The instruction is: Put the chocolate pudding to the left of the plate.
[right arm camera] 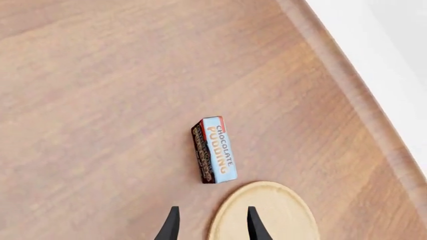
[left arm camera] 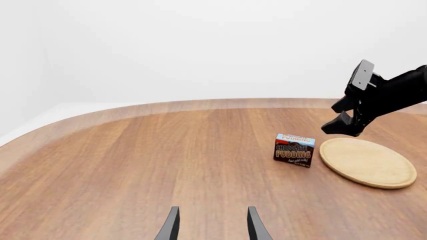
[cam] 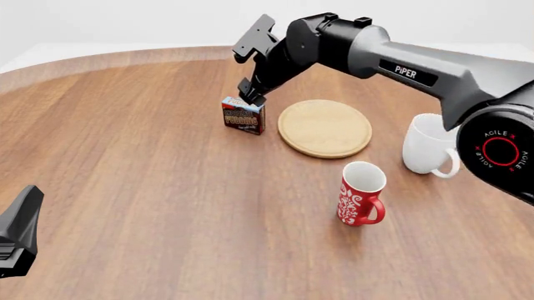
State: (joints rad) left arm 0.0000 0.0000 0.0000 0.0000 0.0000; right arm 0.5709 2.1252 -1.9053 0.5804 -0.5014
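Wooden table (cam: 150,187) holds chocolate pudding (cam: 242,115) just left of plate (cam: 324,127) (right gripper (cam: 249,94) above, jaws apart, empty).

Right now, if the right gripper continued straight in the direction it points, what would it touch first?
Probably the bare table beside the chocolate pudding. The right gripper is open, points down from above, and its wrist view centres near the carton's end away from the plate, so a fingertip might clip the carton; depth is unclear.

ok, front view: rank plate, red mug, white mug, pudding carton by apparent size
1. plate, widest
2-3. red mug and white mug look alike; the red one is nearer the camera, so unranked
4. pudding carton
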